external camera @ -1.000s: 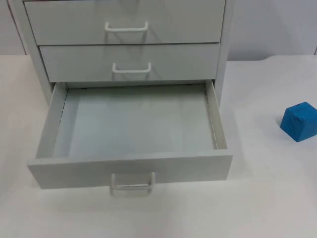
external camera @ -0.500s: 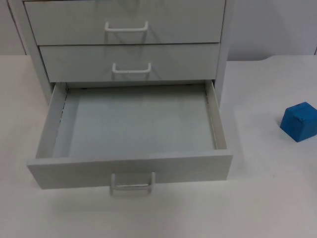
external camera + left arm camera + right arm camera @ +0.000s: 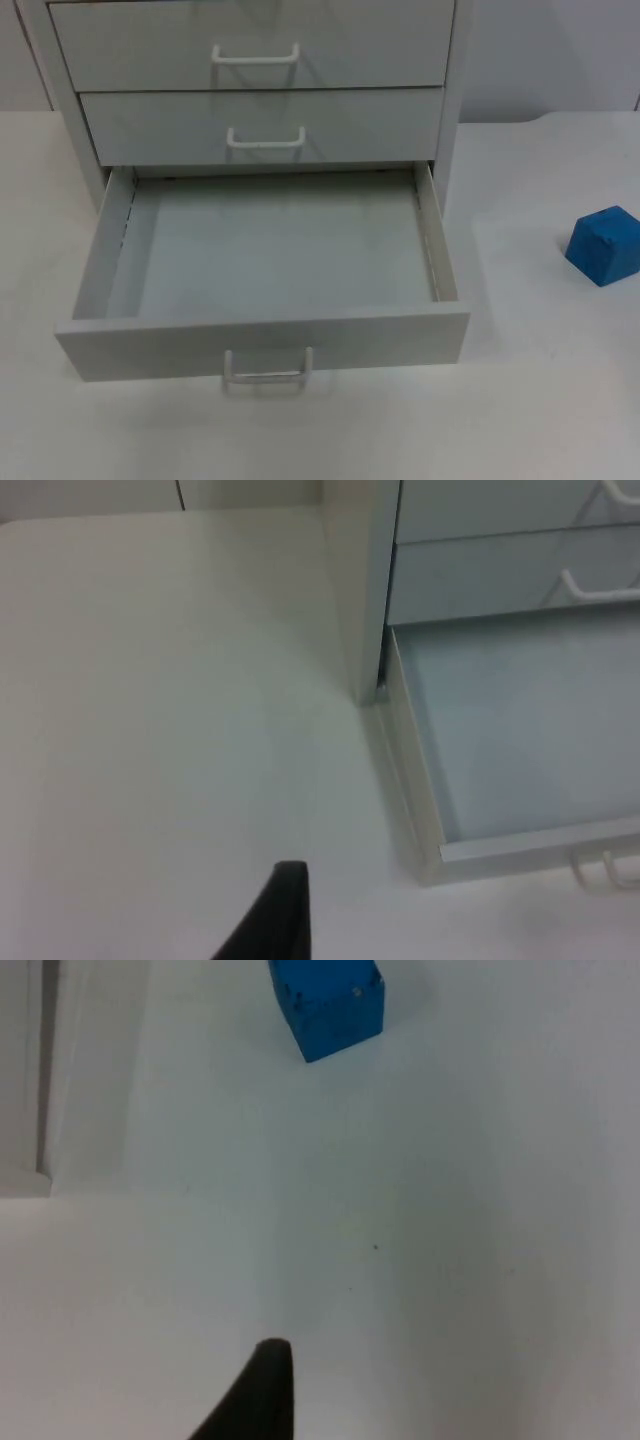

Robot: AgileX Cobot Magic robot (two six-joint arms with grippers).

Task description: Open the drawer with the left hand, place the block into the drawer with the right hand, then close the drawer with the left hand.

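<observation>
Top view: nearest is bottom drawer's handle point(image 3: 266, 368), then bottom drawer point(image 3: 262, 342) pulled fully out, its tray bare inside. Behind it, two upper drawers point(image 3: 262, 125) shut, each w/ white handle, in the grey cabinet point(image 3: 448, 120). Blue block point(image 3: 604, 245) sits on white table point(image 3: 540, 400) to the cabinet's right, well apart from the drawer, not inside it. Left wrist view: left gripper point(image 3: 275, 915) over bare table just beside the drawer's left side, one black fingertip seen; can't tell if released or clenched. Right wrist view: right gripper point(image 3: 255, 1395) above table, block point(image 3: 328, 1005) ahead of it, not touching; grip state can't tell either.
</observation>
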